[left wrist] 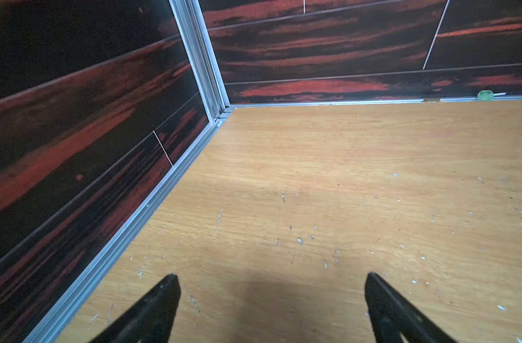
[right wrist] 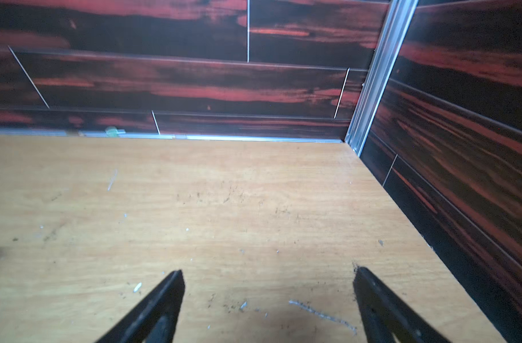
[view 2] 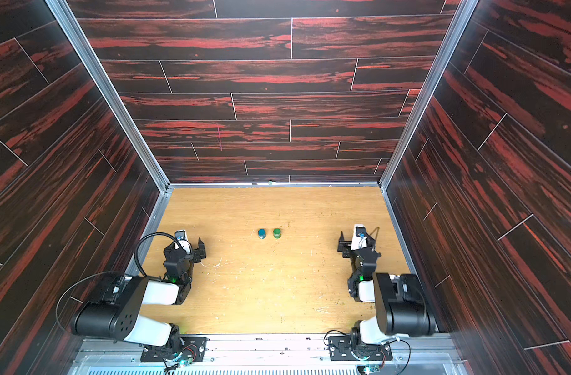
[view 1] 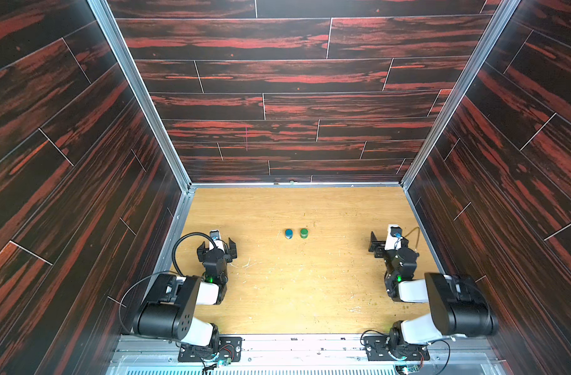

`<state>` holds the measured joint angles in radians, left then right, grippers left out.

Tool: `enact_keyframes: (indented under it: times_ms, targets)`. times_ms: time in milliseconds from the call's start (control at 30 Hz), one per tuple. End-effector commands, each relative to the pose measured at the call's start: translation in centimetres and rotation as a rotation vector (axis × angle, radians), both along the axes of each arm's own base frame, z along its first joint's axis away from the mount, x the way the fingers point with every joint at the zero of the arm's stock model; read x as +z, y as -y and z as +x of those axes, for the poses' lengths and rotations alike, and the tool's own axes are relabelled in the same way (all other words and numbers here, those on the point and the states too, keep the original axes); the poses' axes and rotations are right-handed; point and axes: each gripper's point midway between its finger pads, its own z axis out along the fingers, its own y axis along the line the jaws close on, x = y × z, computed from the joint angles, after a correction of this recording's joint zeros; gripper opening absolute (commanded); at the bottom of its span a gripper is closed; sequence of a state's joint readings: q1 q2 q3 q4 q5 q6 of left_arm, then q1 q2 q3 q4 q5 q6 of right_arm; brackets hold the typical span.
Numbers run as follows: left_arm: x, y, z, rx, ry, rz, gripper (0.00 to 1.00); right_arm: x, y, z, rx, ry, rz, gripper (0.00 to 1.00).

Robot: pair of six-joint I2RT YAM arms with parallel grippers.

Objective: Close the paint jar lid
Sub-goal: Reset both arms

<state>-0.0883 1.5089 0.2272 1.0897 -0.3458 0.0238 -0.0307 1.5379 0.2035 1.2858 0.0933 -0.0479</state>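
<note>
The blue paint jar (view 1: pixel 288 233) and green paint jar (view 1: pixel 304 232) are sitting side by side in the middle of the counter (view 1: pixel 310 292). The left claw (left wrist: pixel 271 276) and right claw (right wrist: pixel 268 270) are hanging spread and empty, well apart, likely keeping both approaches clear.

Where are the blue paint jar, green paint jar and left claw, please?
blue paint jar (view 1: pixel 288 233): in a top view, its top.
green paint jar (view 1: pixel 304 232): in a top view, its top.
left claw (left wrist: pixel 271 275): left wrist view, midway between fingertips.

1. On the desk (view 1: pixel 310 292), at its middle, the left jar (view 1: pixel 288 233) stands just beside the right jar (view 1: pixel 304 232).
2. The left gripper (view 1: pixel 216 244) sits by the left wall (view 1: pixel 82 194) and the right gripper (view 1: pixel 376 245) by the right wall (view 1: pixel 505 194), both well apart from the jars.
</note>
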Motion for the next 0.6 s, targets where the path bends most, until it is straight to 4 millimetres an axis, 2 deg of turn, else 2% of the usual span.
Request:
enact_keyframes:
  times_ms: [0,233,367,467,567]
  targets:
    - [1.0,0.4,1.3,-0.030,0.041,-0.033,0.99,0.4,-1.7,-0.3,0.109,0.027,0.051,0.94]
    - [0.7,-0.1,2.3,-0.030,-0.002,-0.066,1.00,0.0,-1.5,1.0,0.104,-0.014,0.066,0.96]
    - [0.3,-0.7,3.0,-0.005,-0.039,-0.082,1.00,-0.1,-0.5,1.3,0.051,-0.028,0.073,0.96]
    - [0.2,-0.8,3.1,-0.004,-0.046,-0.091,1.00,-0.3,0.7,1.7,-0.025,-0.038,0.092,0.96]
    - [0.3,-1.5,2.8,0.041,-0.040,-0.091,1.00,-0.5,0.9,2.0,-0.033,-0.056,0.102,0.96]
